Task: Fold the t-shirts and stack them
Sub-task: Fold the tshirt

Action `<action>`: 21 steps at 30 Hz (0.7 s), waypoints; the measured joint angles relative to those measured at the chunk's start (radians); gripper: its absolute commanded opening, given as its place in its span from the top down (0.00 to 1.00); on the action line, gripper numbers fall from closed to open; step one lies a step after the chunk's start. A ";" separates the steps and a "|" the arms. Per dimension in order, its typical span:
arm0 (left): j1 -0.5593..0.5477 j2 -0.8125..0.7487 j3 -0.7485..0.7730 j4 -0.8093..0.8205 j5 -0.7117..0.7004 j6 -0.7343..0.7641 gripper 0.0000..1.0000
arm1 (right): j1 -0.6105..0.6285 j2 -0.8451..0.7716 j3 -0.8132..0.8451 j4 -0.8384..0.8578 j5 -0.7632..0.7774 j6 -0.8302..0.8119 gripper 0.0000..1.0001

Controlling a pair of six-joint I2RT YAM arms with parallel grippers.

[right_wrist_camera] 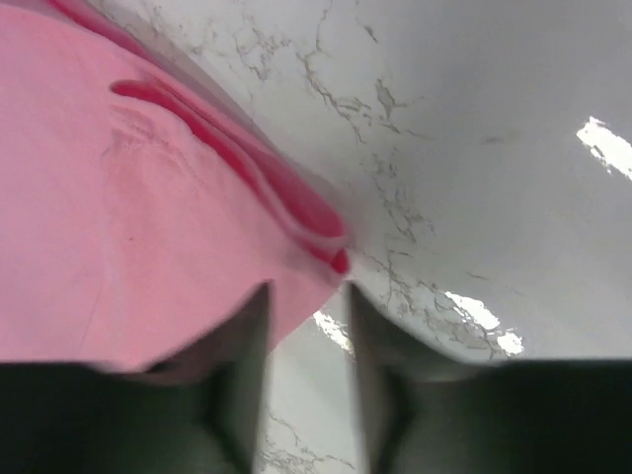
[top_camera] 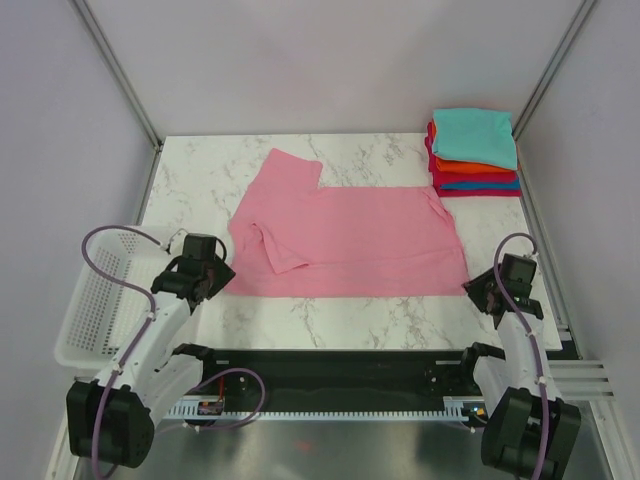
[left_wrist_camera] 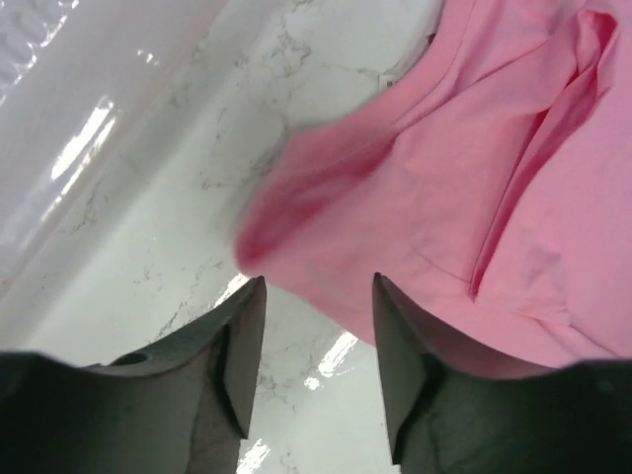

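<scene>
The pink t-shirt (top_camera: 345, 235) lies spread across the middle of the marble table (top_camera: 200, 175), flat but not tidy. One sleeve points toward the far edge, and a flap of cloth is turned in over the body on the left side. Which end holds the neckline is hard to make out from above.

A white mesh basket (top_camera: 95, 300) hangs off the table's left side, with the left arm crossing in front of part of it.

The stack of folded t-shirts (top_camera: 475, 150) sits in the far right corner with teal on top and orange, red and blue bands beneath. Their count is unclear. The pink shirt's far right corner comes just beside this stack, and I cannot tell if they touch.

Bare marble runs along the near edge and to the left of the shirt.

The left gripper (left_wrist_camera: 318, 286) hovers at the shirt's near left corner, fingers well apart and gripping nothing, the blurred hem just beyond its tips. The right gripper (right_wrist_camera: 306, 291) is at the near right corner with a narrower gap and nothing in it. The doubled hem lies right at its tips, and the picture there is smeared.
</scene>
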 measured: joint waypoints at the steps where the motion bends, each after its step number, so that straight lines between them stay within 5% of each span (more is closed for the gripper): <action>1: 0.000 -0.006 -0.006 -0.014 0.011 -0.008 0.41 | -0.001 -0.011 0.000 -0.014 0.004 0.007 0.21; 4: 0.002 -0.041 -0.009 -0.039 0.044 -0.010 0.40 | -0.002 -0.035 0.001 -0.044 0.008 0.002 0.06; 10: -0.002 -0.026 0.025 -0.036 0.079 0.029 0.48 | -0.002 -0.044 0.018 -0.081 0.003 -0.004 0.05; 21: -0.130 0.326 0.085 0.164 0.155 0.070 0.50 | -0.002 -0.029 0.060 -0.079 -0.041 -0.024 0.05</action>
